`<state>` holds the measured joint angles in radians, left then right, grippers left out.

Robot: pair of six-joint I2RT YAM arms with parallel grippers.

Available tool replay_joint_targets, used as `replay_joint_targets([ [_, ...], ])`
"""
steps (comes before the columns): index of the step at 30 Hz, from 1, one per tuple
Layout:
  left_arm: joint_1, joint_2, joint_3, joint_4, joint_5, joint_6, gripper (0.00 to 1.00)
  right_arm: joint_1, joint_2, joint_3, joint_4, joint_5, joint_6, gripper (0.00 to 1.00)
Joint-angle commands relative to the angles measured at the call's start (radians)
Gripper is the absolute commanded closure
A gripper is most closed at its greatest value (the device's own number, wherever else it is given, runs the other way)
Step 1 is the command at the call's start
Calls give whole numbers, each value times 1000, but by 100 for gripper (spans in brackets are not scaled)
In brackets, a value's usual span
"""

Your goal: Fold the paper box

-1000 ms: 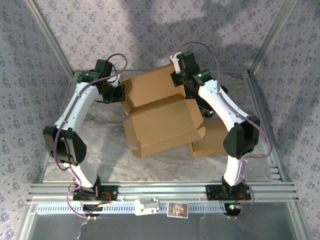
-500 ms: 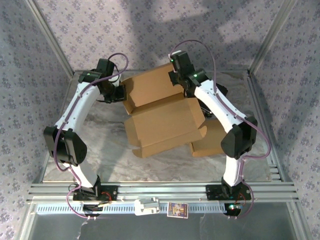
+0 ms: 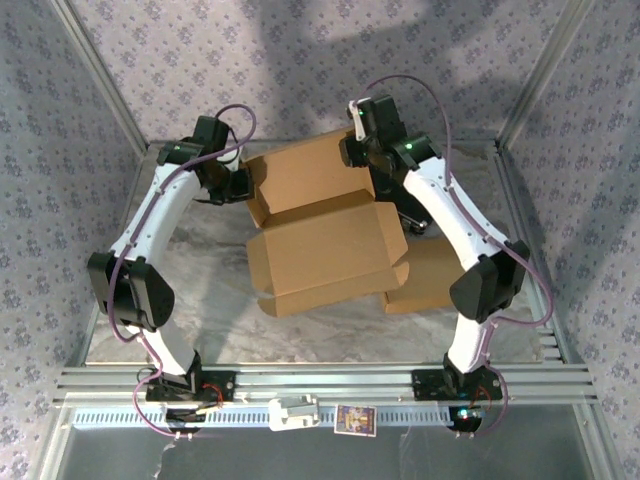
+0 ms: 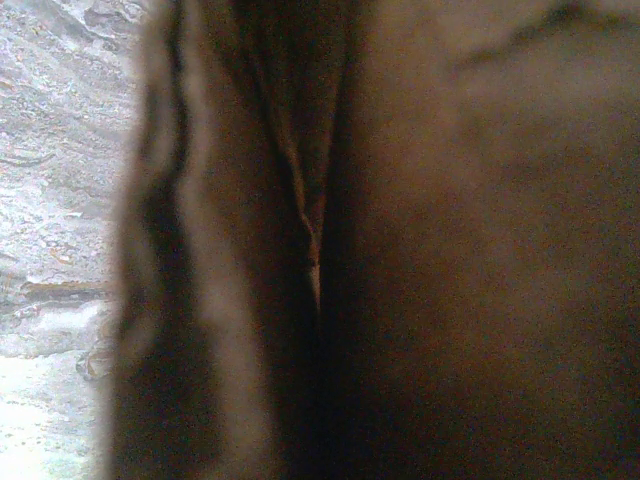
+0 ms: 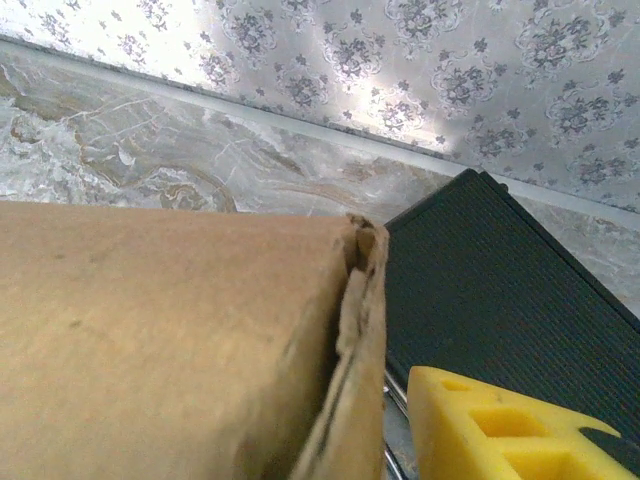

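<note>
We saw left gripper (image 3: 238,185) clenched on plain paper box (image 3: 330,250) left flap, right gripper (image 3: 352,152) at box's far corner, about half open

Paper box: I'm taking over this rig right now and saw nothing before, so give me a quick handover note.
Left gripper: shut, apparently pinching the paper box at its far left corner. The left wrist view shows cardboard up close, blurred.
Right gripper: at the far right corner of the box's back panel. One of its yellow fingers sits beside the cardboard edge; the gripper is about half open.
Box: held up above the table, between the arms.
Done: panels creased and partly raised.
Left: fold in the flaps and close it.
</note>
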<state>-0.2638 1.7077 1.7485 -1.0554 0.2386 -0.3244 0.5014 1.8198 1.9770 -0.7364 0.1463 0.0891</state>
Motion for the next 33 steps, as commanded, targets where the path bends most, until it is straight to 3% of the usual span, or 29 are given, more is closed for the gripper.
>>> replay_joint_targets([
  [1,0,12,55,-3,24,-11,100,4,-33,-13,-47,41,-25,52],
  [7,0,18,60,-1,22,-13,100,30,-81,-110,-39,126,-32,52],
  [18,0,27,55,7,35,-2,100,43,-42,-88,-12,216,-1,100],
  [25,0,23,-28,57,-15,-8,93,97,11,-75,-75,253,129,100],
  [29,0,14,-116,100,-64,-21,79,118,33,-87,-94,240,228,100],
  [33,1,2,-223,165,-106,-27,79,132,62,-103,-111,197,294,100],
])
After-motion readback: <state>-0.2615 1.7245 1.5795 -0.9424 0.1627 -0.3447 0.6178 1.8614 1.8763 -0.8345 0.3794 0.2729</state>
